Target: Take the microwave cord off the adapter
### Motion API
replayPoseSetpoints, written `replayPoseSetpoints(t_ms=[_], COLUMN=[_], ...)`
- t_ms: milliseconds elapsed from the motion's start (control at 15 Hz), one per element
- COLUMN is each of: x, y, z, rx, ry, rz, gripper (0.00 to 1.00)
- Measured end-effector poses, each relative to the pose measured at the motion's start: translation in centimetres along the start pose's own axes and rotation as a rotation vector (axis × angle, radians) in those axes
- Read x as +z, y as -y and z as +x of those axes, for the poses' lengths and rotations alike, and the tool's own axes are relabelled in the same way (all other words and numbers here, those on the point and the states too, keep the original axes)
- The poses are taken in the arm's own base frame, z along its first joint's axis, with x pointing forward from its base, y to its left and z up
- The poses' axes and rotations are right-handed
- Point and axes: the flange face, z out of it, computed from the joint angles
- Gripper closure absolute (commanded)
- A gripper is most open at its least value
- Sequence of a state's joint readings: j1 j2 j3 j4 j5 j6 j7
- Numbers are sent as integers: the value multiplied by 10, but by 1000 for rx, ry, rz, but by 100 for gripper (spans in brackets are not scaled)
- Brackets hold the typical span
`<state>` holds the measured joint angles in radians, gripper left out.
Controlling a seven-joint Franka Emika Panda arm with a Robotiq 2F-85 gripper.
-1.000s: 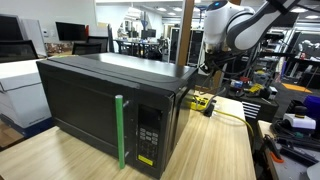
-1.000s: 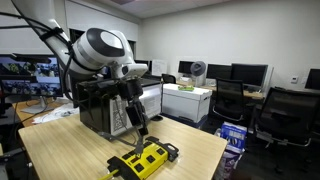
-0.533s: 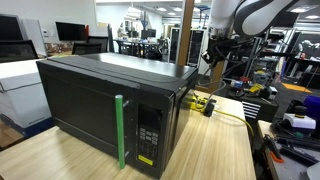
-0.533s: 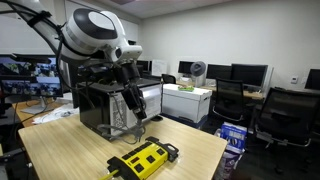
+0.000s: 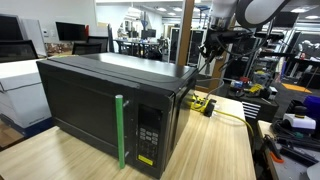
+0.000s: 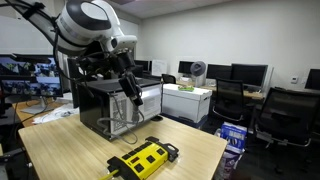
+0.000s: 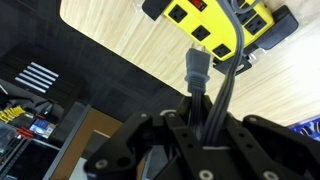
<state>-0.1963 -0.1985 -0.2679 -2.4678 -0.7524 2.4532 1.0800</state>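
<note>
In the wrist view, the gripper (image 7: 200,120) is clamping its 2 fingers on the grey plug of the microwave cord (image 7: 197,68), and the plug is pointing away from the camera toward the table. A thin grey cable is running beside the plug on 1 side. Beyond the plug, the adapter (image 7: 215,25) is lying flat on the wooden table (image 7: 125,35), with its black sockets facing up and the plug not seated in any of them.

In an exterior view, the gripper (image 6: 130,88) is hanging in the air well above the adapter (image 6: 140,158), which is sitting near the table's front edge. Behind both, the microwave (image 6: 100,108) is standing on the table. In an exterior view, the microwave (image 5: 100,95) is filling the foreground with a green strip (image 5: 120,130) on its door, the adapter (image 5: 203,102) is showing past its corner, and the gripper (image 5: 210,48) is hovering above.
</note>
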Motion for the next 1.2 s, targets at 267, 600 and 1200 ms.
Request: replayPoseSetpoints(t_ms=[267, 600, 1200], x=[-16, -26, 2], y=[9, 16, 11], z=[-3, -24, -77], rx=[-66, -252, -356], ry=[45, 174, 247], rz=[67, 166, 169], gripper=[95, 95, 96])
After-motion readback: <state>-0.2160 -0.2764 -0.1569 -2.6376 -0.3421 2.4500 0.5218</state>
